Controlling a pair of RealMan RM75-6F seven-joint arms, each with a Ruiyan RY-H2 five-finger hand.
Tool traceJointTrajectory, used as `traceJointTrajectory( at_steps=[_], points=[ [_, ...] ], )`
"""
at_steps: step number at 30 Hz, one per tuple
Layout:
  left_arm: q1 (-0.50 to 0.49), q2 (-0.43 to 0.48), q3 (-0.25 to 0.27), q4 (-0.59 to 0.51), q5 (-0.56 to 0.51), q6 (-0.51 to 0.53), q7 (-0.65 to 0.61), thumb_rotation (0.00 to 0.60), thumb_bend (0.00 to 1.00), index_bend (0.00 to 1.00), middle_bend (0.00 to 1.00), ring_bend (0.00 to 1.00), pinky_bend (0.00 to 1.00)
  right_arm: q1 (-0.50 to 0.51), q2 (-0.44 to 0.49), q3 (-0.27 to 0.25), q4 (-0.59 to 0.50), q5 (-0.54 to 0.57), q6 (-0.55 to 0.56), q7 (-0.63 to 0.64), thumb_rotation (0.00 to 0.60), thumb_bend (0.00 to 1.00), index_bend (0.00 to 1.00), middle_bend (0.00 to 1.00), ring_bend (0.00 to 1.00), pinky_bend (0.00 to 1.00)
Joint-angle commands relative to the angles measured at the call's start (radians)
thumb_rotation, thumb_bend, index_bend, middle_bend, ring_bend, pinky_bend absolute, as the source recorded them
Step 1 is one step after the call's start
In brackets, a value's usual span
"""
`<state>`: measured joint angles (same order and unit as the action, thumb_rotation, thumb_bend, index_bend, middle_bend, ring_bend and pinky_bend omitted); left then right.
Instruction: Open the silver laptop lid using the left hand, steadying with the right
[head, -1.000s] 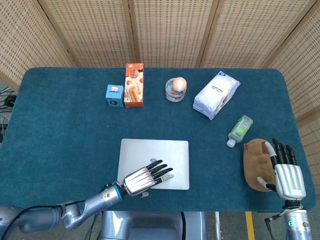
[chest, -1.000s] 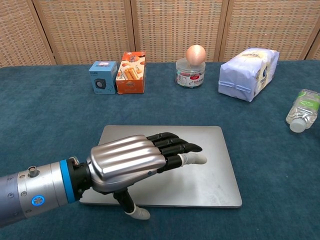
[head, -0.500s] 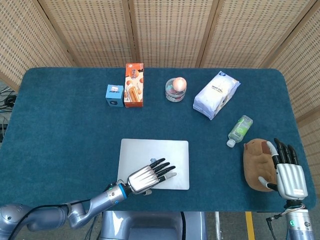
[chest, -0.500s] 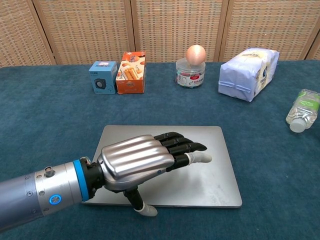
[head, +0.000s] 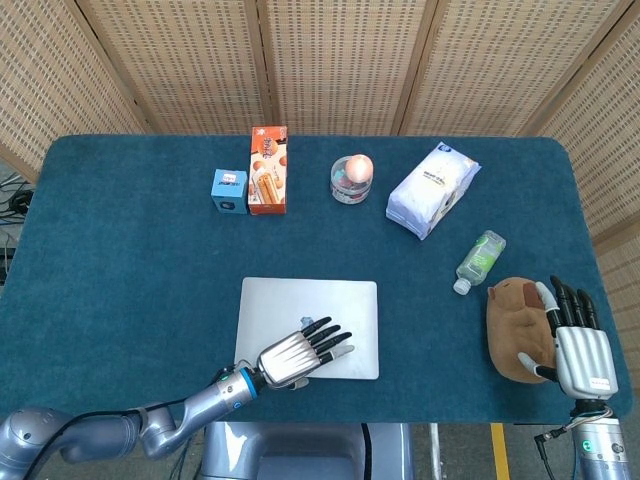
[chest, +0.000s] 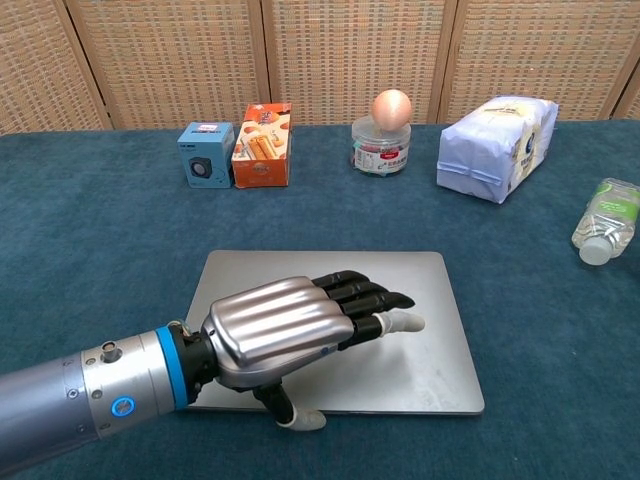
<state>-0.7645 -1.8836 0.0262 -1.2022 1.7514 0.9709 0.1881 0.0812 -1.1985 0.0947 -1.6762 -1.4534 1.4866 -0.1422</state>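
Both hands empty, left hand spread over closed silver laptop, right hand spread.

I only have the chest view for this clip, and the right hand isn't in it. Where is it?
Observer: The right hand is at the table's near right corner, fingers extended, well away from the closed silver laptop.
Operator: Anything next to it?
Observer: A brown plush animal toy lies right beside it, on the laptop side. I cannot tell whether the thumb touches it.
Operator: I see a bottle at my right edge. How does it lie relative to that toy?
Observer: The clear plastic bottle lies just beyond the toy, its cap end nearest it.
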Motion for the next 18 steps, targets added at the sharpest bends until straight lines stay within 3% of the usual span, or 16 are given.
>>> traceJointTrajectory(
  at_steps=[1, 10, 18],
  points=[
    [0.0, -0.006, 0.0, 0.002, -0.01, 0.0, 0.014, 0.6, 0.26, 0.0, 0.0, 0.0, 0.0, 0.0, 0.001, 0.0, -0.001, 0.0, 0.0, 0.002, 0.6, 0.0, 0.0, 0.0, 0.0, 0.0],
    [-0.004, 0.002, 0.002, 0.0, -0.014, 0.019, 0.051, 0.6, 0.29, 0.0, 0.0, 0.0, 0.0, -0.001, 0.006, 0.0, -0.003, 0.001, 0.0, 0.011, 0.6, 0.0, 0.0, 0.0, 0.0, 0.0],
    [-0.014, 0.022, -0.021, -0.007, -0.012, 0.046, 0.088, 0.6, 0.42, 0.0, 0.0, 0.0, 0.0, -0.001, 0.009, 0.0, -0.004, 0.002, 0.0, 0.016, 0.6, 0.0, 0.0, 0.0, 0.0, 0.0]
  ],
)
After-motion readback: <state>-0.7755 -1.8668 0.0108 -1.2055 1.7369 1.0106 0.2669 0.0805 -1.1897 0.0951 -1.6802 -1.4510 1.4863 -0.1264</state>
